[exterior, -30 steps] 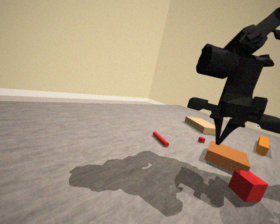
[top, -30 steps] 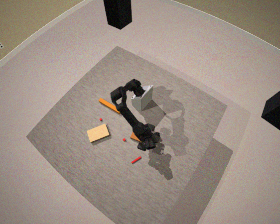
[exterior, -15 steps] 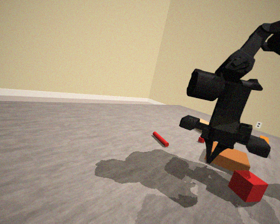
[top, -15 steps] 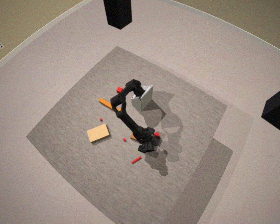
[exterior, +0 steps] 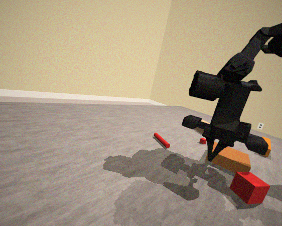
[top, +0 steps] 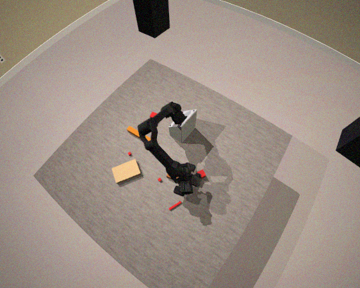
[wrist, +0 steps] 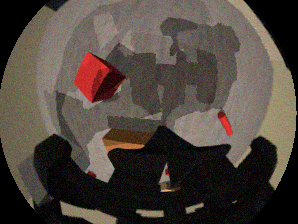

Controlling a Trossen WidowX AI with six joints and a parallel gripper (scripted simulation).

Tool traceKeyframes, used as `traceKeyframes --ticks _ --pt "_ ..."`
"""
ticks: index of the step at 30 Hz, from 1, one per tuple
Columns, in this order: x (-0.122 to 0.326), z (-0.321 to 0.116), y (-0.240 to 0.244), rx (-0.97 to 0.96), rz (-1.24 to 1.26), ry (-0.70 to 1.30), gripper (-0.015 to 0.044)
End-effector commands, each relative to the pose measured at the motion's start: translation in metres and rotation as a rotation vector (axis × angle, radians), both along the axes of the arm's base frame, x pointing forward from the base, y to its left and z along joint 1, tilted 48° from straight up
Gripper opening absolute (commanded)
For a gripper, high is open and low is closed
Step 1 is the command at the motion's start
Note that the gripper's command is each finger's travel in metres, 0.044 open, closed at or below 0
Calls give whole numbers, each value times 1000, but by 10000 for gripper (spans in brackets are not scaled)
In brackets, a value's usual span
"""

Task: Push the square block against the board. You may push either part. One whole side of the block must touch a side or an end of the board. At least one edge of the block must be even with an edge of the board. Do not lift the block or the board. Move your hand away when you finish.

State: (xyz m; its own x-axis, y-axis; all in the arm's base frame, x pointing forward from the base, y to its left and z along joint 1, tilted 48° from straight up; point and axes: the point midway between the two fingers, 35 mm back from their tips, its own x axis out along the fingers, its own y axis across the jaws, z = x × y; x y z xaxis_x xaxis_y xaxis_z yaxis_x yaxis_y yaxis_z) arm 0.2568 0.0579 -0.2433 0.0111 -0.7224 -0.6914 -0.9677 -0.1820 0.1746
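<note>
Closed fingers down by the square block, board still to be met.
Biggest first: the gripper point(top: 184, 187) point(exterior: 209, 160) point(wrist: 161, 128) has its fingers closed on nothing, which makes sense if they're just a blunt pusher, since lifting's off limits. The tan board point(top: 126, 171) point(exterior: 199, 130) lies flat left of centre in the top view, so my guess is it's the thing to push up to. The orange-brown square block point(top: 168, 176) point(exterior: 231, 158) point(wrist: 127, 139) is mostly under the arm near the centre there, well apart from the board. Tips look right beside it, though I can't swear they touch. Red block point(top: 202, 173) point(exterior: 251, 188) point(wrist: 97, 77) sits near its other side, probably just clutter, same for the red rod point(top: 175, 205) point(exterior: 161, 140) point(wrist: 225, 124). No containers among the loose pieces, so nothing's inside anything.
</note>
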Motion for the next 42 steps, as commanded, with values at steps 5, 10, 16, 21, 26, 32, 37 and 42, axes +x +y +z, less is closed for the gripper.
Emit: traceKeyframes --ticks 5,10,16,21,26,32,37,42 --pt "2 10 -12 -8 -1 6 0" --pt "4 16 -17 -8 0 6 0" --pt "7 23 -24 -8 0 6 0" --pt "9 28 -29 -9 0 6 0" --pt "10 34 -34 -9 0 7 0" --pt "12 41 -41 -9 0 7 0" --pt "14 47 -47 -10 0 7 0" --pt "15 53 -52 -10 0 7 0"
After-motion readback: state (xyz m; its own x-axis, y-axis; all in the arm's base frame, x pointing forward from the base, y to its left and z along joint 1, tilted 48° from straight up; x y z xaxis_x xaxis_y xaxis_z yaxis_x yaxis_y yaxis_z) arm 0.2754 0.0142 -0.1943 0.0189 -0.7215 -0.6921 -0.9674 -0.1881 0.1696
